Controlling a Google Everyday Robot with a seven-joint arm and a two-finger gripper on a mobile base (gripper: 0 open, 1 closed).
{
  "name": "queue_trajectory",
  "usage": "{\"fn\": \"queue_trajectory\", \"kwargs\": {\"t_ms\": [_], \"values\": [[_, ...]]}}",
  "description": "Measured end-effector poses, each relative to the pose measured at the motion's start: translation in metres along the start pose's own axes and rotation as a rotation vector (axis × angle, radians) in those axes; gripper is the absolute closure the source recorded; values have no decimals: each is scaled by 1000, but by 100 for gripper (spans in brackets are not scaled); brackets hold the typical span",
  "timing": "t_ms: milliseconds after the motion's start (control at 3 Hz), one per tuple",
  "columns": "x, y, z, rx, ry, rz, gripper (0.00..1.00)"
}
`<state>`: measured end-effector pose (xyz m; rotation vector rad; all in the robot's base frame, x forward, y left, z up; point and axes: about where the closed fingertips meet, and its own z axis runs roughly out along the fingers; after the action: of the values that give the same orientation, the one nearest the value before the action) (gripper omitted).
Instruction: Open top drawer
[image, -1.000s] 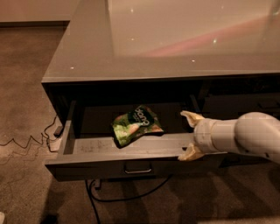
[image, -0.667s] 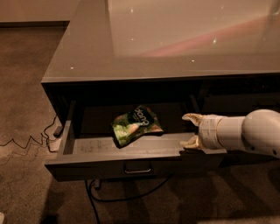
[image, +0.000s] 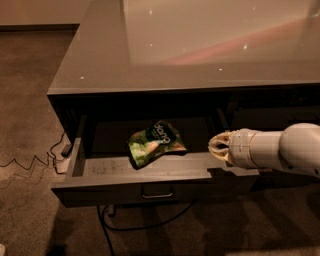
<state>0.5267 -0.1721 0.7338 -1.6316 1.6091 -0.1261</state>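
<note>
The top drawer (image: 115, 186) of the dark grey cabinet stands pulled out, with its metal pull (image: 157, 192) at the centre of the front. A green snack bag (image: 155, 143) lies on its scuffed floor. My gripper (image: 216, 146), on a white arm coming in from the right, hovers just above the right end of the drawer's front edge. Its fingers are drawn together and hold nothing.
A glossy grey countertop (image: 200, 45) overhangs the drawer. Another dark drawer front (image: 275, 112) is shut at the right. Cables (image: 30, 162) and a power strip (image: 65, 150) lie on the carpet at the left, and a cable (image: 145, 225) runs under the drawer.
My gripper has come off the drawer's front edge and moved slightly right and up. Its fingers, spread before, have come together. The drawer and bag have not moved.
</note>
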Motion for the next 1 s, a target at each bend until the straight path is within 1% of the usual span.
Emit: {"fn": "queue_trajectory", "kwargs": {"t_ms": [333, 667, 1000], "values": [[0, 0, 0, 0, 0, 0, 100], [4, 12, 13, -30, -17, 44, 100], [0, 21, 29, -64, -47, 61, 100]]}}
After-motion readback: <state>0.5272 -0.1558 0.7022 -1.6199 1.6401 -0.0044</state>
